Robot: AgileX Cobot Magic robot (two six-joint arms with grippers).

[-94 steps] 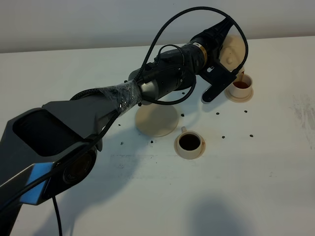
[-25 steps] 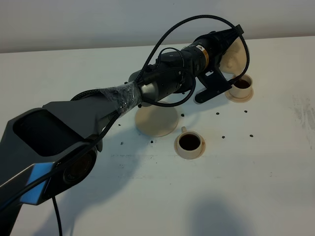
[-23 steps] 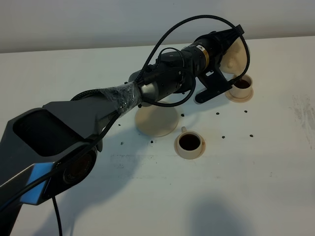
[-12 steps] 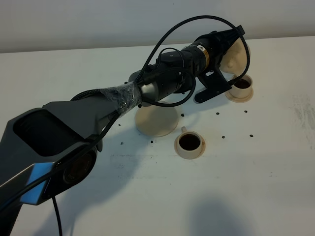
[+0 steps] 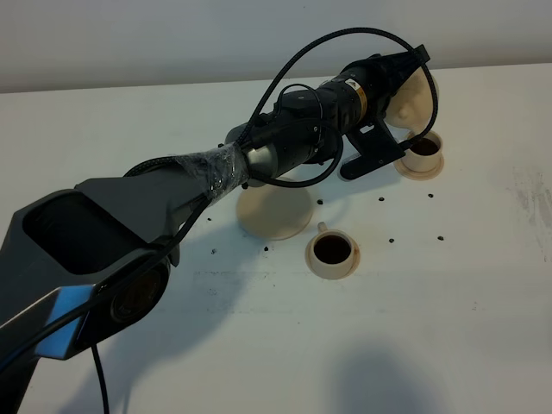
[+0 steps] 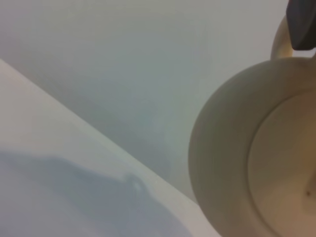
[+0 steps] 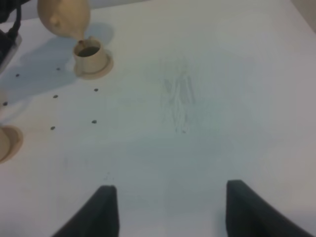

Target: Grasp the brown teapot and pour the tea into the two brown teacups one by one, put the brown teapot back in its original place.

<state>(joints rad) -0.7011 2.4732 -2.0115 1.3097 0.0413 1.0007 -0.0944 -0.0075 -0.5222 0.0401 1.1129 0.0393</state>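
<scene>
The brown teapot (image 5: 416,93) hangs in the air at the far right of the table, its handle held by my shut left gripper (image 5: 404,71). Its spout sits just above the far teacup (image 5: 423,152), which holds dark tea and stands on its saucer. The near teacup (image 5: 332,250) also holds dark tea on its saucer. The round tray (image 5: 274,214) lies bare under my left arm. In the left wrist view the teapot (image 6: 247,163) fills the side, with one dark finger (image 6: 301,24) on its handle. My right gripper (image 7: 171,188) hovers open over the table, well away from the teapot (image 7: 64,17) and far teacup (image 7: 90,55).
Small dark specks (image 5: 390,240) dot the white table around the cups and tray. The left arm and its looping black cable (image 5: 293,52) span the table from lower left to upper right. The grey wall (image 5: 172,34) runs along the table's far edge.
Since the earliest frame the left gripper has tipped the teapot further over the far teacup. Over the last second almost nothing moves.
</scene>
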